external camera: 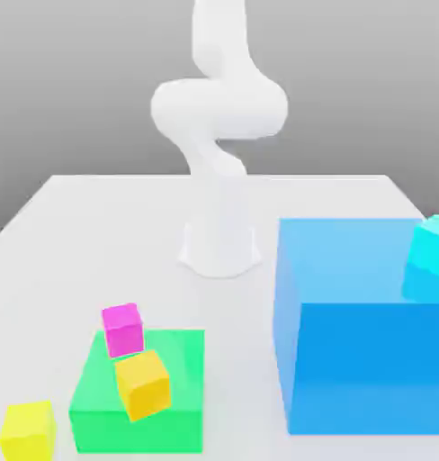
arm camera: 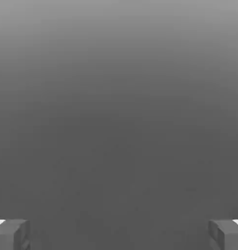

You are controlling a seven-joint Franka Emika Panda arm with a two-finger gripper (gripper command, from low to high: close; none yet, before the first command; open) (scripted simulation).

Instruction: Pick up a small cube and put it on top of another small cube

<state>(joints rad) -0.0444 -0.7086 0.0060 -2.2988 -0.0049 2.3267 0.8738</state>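
A small lemon-yellow cube (external camera: 27, 430) rests on the white table (external camera: 97, 234) at the exterior view's front left corner. A small magenta cube (external camera: 122, 328) sits on the back edge of a flat green block (external camera: 183, 387). Beside it, a darker orange-yellow cube (external camera: 143, 384) lies tilted on the same block. The white arm (external camera: 219, 135) rises from its base at the table's middle and reaches up out of the picture. In the hand view my gripper (arm camera: 119, 234) is open, its two grey fingertips (arm camera: 11, 234) far apart with plain grey background between them.
A large blue block (external camera: 362, 324) stands at the exterior view's right. A cyan cube (external camera: 430, 257) sits on its top near the right edge. The arm's round base (external camera: 219, 248) stands mid-table, between the green and blue blocks.
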